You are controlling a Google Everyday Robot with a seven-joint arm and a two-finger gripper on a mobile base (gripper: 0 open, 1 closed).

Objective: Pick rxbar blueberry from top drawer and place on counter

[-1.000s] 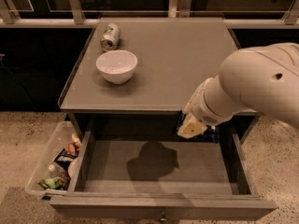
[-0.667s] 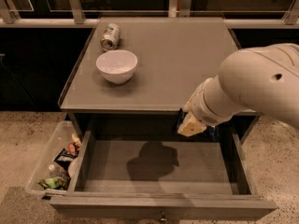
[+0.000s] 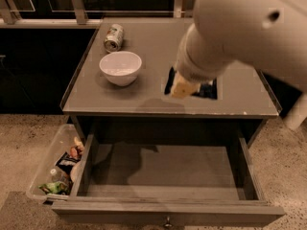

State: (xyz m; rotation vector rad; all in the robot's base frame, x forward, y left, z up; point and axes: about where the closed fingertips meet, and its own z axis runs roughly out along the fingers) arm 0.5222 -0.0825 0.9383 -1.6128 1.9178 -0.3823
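Note:
The rxbar blueberry [image 3: 207, 89], a dark navy wrapper, is over the right middle of the grey counter [image 3: 144, 97], partly hidden by my arm. My gripper [image 3: 183, 88] is right on it, low over the counter top, and seems shut on the bar. I cannot tell whether the bar touches the counter. The top drawer [image 3: 163, 169] stands pulled open below the counter's front edge. Its grey floor is bare, and its knob [image 3: 167, 222] is at the front.
A white bowl [image 3: 120, 67] stands on the counter's left half, and a drink can [image 3: 114, 37] lies behind it. A clear plastic bin [image 3: 53, 162] of snacks sits on the floor left of the drawer. My large pale arm fills the upper right.
My gripper has risen from the back of the open drawer and now hangs over the counter top, with the dark bar at it. Bowl, can and drawer have stayed put.

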